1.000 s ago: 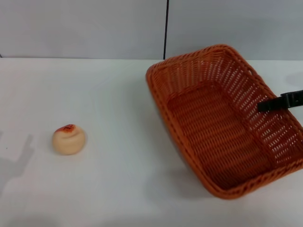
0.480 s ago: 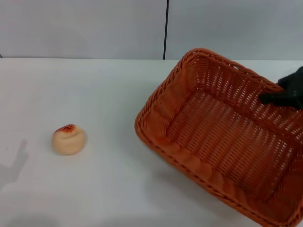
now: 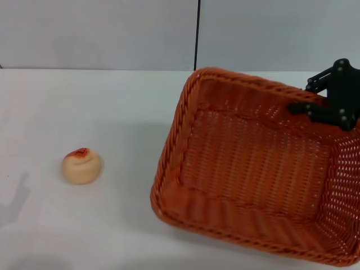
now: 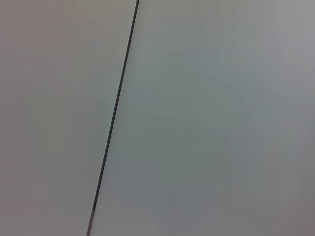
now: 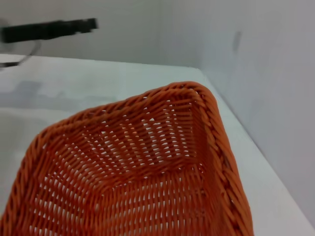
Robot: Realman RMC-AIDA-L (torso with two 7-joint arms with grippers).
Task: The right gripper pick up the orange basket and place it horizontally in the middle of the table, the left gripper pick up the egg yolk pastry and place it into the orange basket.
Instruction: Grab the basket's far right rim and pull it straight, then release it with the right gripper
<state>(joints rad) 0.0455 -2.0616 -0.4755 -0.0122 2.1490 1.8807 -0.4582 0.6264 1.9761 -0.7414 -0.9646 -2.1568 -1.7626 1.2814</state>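
orange-brown woven wicker basket [image 3: 253, 180] tilted, right of bench centre | black right claw [image 3: 323, 107] clenched on its far rim | step: placing basket | next: level it mid white bench [image 3: 112, 112], release | round beige yolk pastry [image 3: 82, 165] waits at left

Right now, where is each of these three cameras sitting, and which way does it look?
Head view: above, looking down at the white table, round beige pastry, orange wicker basket; right gripper at its far rim.
Left wrist view: faces a blank wall; no arm shows.
Right wrist view: looks into the basket.
Head and right wrist share the basket.
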